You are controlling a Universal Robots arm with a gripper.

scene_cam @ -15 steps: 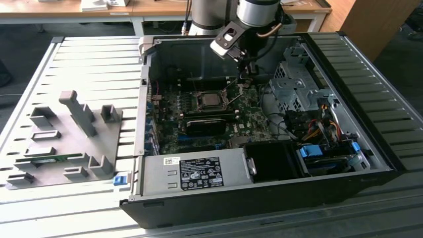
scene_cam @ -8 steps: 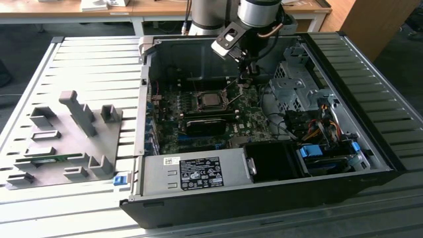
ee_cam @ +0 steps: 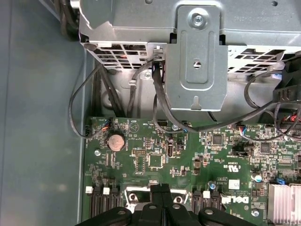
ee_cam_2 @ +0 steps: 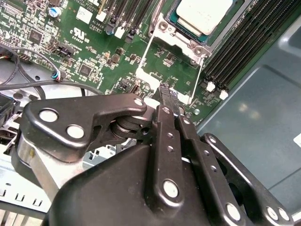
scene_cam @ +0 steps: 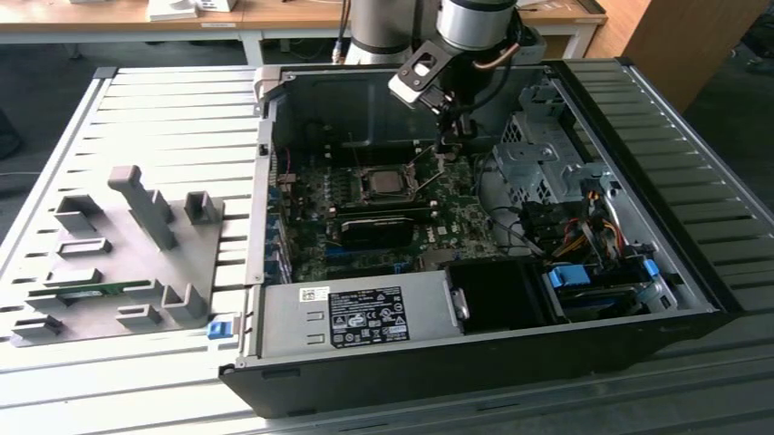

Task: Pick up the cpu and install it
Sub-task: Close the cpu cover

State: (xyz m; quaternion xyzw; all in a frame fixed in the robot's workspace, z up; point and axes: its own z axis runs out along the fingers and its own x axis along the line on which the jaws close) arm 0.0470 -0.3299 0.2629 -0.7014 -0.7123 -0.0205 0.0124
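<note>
One closed gripper (ee_cam_2: 167, 94) near one cpu (ee_cam_2: 204, 14).

You've got a silvery-grey cpu (scene_cam: 387, 184) top, green motherboard (ee_cam: 155, 160), black memory slots (ee_cam_2: 240, 42), black gripper (ee_cam_2: 167, 92), black computer case (scene_cam: 484, 362) with a bare grey interior, pale grey fixture blocks (scene_cam: 145, 217), silver ribbed table (scene_cam: 158, 118), blue clips (scene_cam: 568, 276), red-yellow-black wires (scene_cam: 593, 222)

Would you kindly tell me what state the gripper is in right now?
Gripper: closed, with nothing visibly held. The cpu lies on the motherboard, apart from the gripper.
</note>
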